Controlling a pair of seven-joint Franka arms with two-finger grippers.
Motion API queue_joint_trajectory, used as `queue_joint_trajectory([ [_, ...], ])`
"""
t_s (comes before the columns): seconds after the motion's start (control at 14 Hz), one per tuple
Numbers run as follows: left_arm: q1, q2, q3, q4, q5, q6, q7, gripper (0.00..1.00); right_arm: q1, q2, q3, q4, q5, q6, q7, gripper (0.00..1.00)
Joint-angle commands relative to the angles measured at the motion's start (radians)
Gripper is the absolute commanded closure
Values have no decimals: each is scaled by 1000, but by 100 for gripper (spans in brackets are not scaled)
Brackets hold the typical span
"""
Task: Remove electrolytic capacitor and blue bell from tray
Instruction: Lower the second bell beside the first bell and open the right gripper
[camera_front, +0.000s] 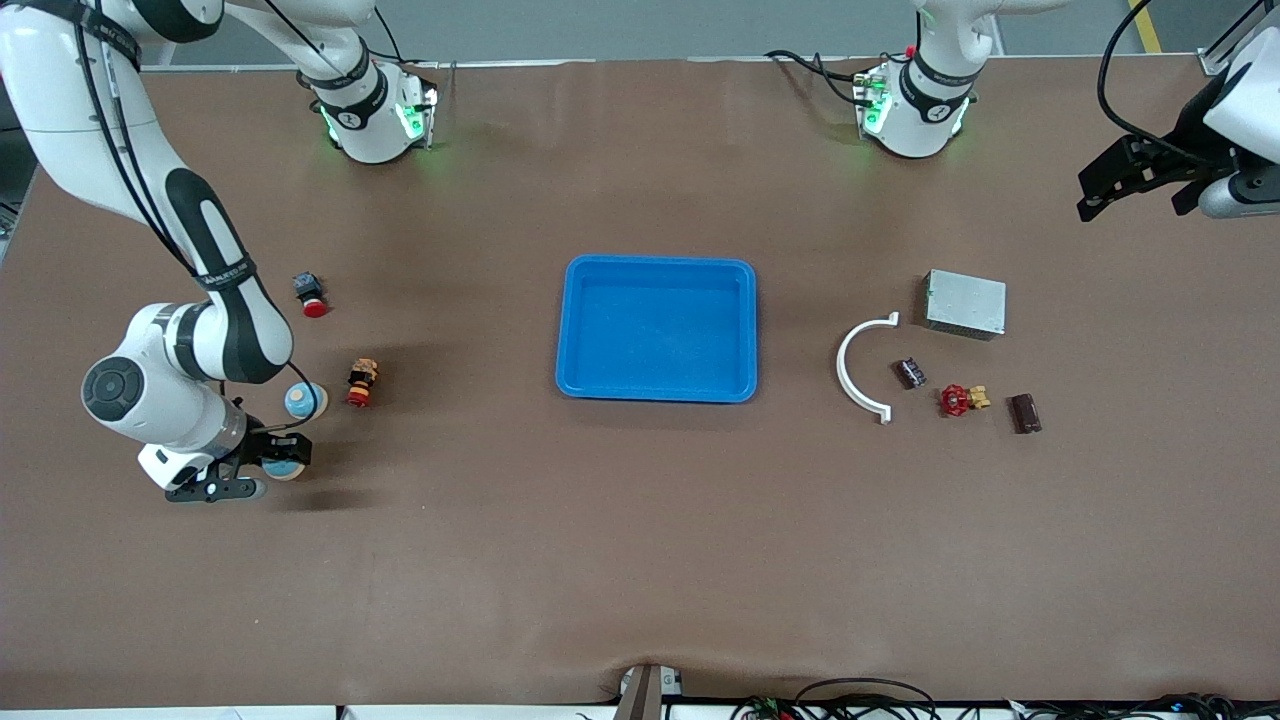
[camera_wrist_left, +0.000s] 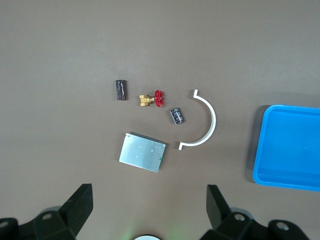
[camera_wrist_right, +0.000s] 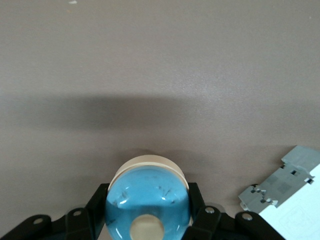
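Note:
The bell (camera_front: 288, 464) has a blue dome on a cream base. My right gripper (camera_front: 276, 466) is shut on it, a little above the table at the right arm's end; in the right wrist view the bell (camera_wrist_right: 147, 192) fills the gap between the black fingers (camera_wrist_right: 85, 220). The capacitor (camera_front: 909, 373), a small dark cylinder, lies on the table beside a white arc, and also shows in the left wrist view (camera_wrist_left: 176, 115). My left gripper (camera_front: 1130, 185) is open and empty, high over the left arm's end of the table (camera_wrist_left: 150, 205). The blue tray (camera_front: 570, 330) is mid-table.
Near the capacitor lie a white arc (camera_front: 855, 370), a red-handled valve (camera_front: 958, 400), a brown block (camera_front: 1024, 412) and a metal box (camera_front: 965, 303). At the right arm's end lie a red button (camera_front: 310, 293), a red-yellow-black part (camera_front: 361, 383) and a blue-and-cream round thing (camera_front: 303, 400).

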Motion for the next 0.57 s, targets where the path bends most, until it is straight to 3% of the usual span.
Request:
queue_joint_trajectory([
  [0.0, -3, 18, 6, 38, -17, -27, 14, 0, -21, 22, 14, 22, -11, 19, -15, 100],
  [0.5, -4, 18, 1, 62, -14, -37, 15, 0, -21, 45, 10, 24, -26, 48, -15, 100],
])
